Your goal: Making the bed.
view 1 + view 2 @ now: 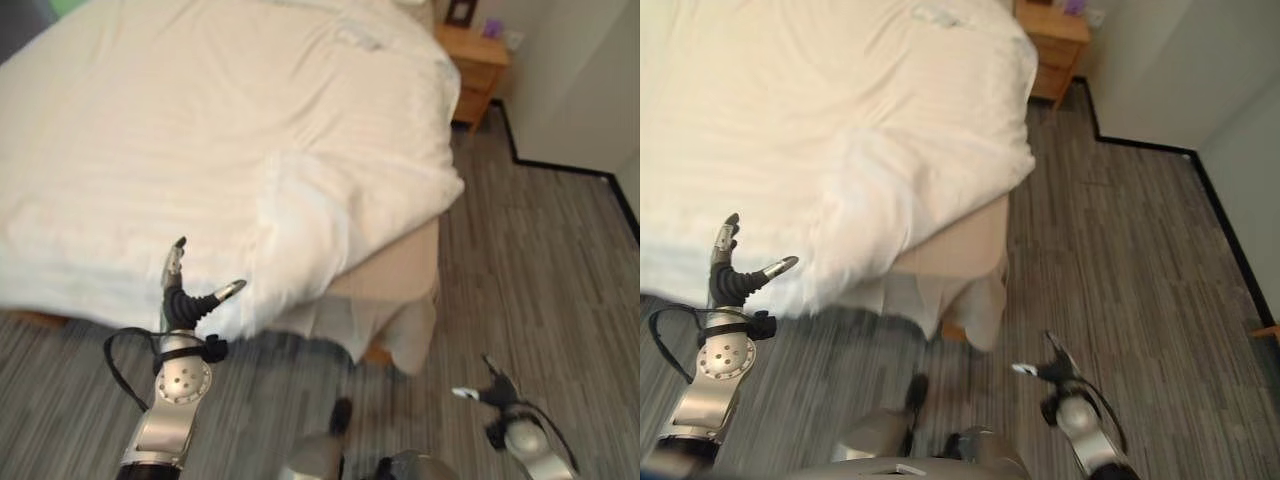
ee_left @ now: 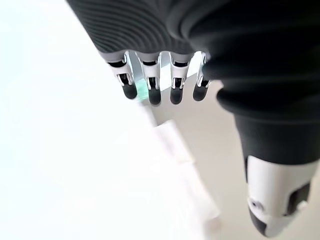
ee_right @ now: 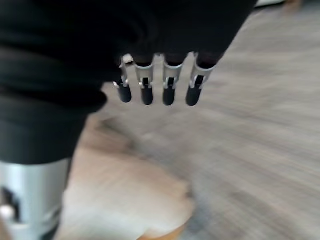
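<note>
From the head views the white duvet (image 1: 230, 150) hangs off the bed corner just ahead of the open, empty left hand (image 1: 183, 295), the nearer one, while the open right hand (image 1: 1050, 372) hovers over grey floor (image 3: 260, 140), well apart.

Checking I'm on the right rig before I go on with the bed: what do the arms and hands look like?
Two silver-grey arms; the left arm has a round, bolted wrist plate. The left hand and the right hand each have a dark ribbed cover over the back and wrist. The fingers are silver with dark rounded tips, set in a row, and the thumb is silver-white and sits apart.
</note>
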### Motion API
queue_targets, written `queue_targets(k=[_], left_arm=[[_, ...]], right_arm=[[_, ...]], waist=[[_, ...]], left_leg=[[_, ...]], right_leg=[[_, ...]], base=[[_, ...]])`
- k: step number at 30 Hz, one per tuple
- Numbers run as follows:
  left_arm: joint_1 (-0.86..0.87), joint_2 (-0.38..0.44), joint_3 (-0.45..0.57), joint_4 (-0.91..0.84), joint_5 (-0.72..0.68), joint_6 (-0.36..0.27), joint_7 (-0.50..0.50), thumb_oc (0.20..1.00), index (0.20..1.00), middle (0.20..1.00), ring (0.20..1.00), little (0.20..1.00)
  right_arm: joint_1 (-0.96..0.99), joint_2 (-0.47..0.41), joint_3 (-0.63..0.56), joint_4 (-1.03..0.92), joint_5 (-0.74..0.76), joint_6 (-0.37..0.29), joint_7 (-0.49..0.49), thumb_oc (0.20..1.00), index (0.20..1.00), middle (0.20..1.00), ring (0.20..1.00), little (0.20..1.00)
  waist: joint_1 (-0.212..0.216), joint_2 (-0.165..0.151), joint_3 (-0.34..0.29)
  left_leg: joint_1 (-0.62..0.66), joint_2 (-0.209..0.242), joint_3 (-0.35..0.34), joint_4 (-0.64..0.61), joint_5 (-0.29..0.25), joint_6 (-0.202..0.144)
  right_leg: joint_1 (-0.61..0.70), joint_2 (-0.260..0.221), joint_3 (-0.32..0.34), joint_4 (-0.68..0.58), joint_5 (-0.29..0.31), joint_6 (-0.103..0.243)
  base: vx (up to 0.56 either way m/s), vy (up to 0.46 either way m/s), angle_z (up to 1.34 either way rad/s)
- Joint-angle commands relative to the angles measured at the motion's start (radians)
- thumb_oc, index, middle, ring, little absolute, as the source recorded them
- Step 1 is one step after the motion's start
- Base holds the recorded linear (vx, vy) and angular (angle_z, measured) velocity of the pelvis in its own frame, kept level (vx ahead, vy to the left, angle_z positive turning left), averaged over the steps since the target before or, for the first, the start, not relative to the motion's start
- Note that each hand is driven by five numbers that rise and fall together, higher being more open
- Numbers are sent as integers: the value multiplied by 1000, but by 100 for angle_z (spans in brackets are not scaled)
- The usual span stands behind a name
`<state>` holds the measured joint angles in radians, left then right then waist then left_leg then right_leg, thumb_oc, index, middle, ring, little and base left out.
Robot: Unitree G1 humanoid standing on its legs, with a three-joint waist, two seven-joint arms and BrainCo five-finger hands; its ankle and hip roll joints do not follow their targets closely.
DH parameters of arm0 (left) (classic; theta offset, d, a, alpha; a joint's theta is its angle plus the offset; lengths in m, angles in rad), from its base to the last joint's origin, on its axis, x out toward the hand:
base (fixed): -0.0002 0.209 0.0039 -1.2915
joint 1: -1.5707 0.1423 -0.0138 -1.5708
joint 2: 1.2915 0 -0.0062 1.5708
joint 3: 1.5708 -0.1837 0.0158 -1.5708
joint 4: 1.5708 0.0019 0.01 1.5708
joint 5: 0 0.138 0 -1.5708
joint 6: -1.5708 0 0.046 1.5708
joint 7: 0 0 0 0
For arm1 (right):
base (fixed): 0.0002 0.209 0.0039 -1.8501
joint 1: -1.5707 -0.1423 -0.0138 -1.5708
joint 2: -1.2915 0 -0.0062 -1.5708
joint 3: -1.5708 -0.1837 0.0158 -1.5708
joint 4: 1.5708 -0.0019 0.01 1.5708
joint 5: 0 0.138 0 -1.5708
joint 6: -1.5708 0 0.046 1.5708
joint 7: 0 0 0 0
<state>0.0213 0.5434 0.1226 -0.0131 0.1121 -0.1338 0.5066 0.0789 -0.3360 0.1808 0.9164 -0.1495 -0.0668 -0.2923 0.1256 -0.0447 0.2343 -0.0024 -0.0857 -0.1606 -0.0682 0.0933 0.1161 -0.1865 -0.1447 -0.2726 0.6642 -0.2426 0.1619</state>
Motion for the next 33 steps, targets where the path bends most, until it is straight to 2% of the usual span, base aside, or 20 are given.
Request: queue_targets(k=[1,2,3,6,10,19,24,31,32,33], left_arm=[[-125,167,34,35,130,0,142,1000,1000,1000,1000,1000],[-166,181,15,44,154,9,147,1000,1000,1000,1000,1000],[-180,196,23,58,172,10,158,1000,1000,1000,1000,1000],[-236,228,10,140,171,39,158,1000,1000,1000,1000,1000],[-304,262,-37,246,132,38,82,1000,1000,1000,1000,1000],[-374,210,-151,361,22,38,-50,1000,1000,1000,1000,1000],[-440,134,-239,366,-86,5,-112,1000,1000,1000,1000,1000],[-558,109,-357,425,-74,18,-121,1000,1000,1000,1000,1000],[-585,112,-374,456,-68,27,-114,1000,1000,1000,1000,1000],[-638,93,-425,548,8,74,-91,1000,1000,1000,1000,1000]], right_arm=[[-31,37,12,134,7,14,-38,1000,1000,1000,1000,1000],[-22,47,15,200,17,19,-36,1000,1000,1000,1000,1000],[-14,58,8,251,37,27,-25,1000,1000,1000,1000,1000],[9,67,27,322,20,52,-7,1000,1000,1000,1000,1000],[-1,16,-13,332,57,60,6,1000,1000,1000,1000,1000],[-65,-28,-9,275,64,73,17,1000,1000,1000,1000,1000],[-81,-23,30,267,44,80,26,1000,1000,1000,1000,1000],[-95,-17,42,273,50,81,17,1000,1000,1000,1000,1000],[-100,-17,43,272,53,81,14,1000,1000,1000,1000,1000],[-164,37,96,256,49,72,-18,1000,1000,1000,1000,1000]], waist=[[18,-10,21],[9,-16,20],[5,-22,15],[2,-34,-4],[-22,-26,-36],[-47,-22,-53],[-66,-19,-58],[-94,-7,-51],[-98,-6,-47],[-83,-2,-30]], left_leg=[[-4,70,37,-19,-104,-97],[3,63,23,-19,-113,-96],[-1,60,23,-19,-112,-100],[1,55,26,-19,-119,-106],[1,60,26,-19,-122,-115],[-1,67,31,-19,-132,-128],[-5,72,41,-19,-135,-134],[-19,77,59,-19,-131,-137],[-28,78,61,-19,-129,-137],[-61,80,59,-19,-116,-137]], right_leg=[[137,39,92,-538,250,4],[145,49,150,-592,245,0],[159,44,160,-633,264,17],[190,37,167,-681,288,13],[218,35,169,-731,297,1],[232,39,167,-751,275,-4],[227,41,176,-751,258,-9],[208,42,185,-751,254,-8],[199,42,188,-751,255,-7],[168,45,183,-751,260,-8]], base=[[455,-87,74],[395,-77,70],[239,-35,83],[140,-12,66],[161,3,-14],[76,4,-2],[39,4,-9],[-4,7,-13],[-98,-23,-9],[-142,-21,-13]])
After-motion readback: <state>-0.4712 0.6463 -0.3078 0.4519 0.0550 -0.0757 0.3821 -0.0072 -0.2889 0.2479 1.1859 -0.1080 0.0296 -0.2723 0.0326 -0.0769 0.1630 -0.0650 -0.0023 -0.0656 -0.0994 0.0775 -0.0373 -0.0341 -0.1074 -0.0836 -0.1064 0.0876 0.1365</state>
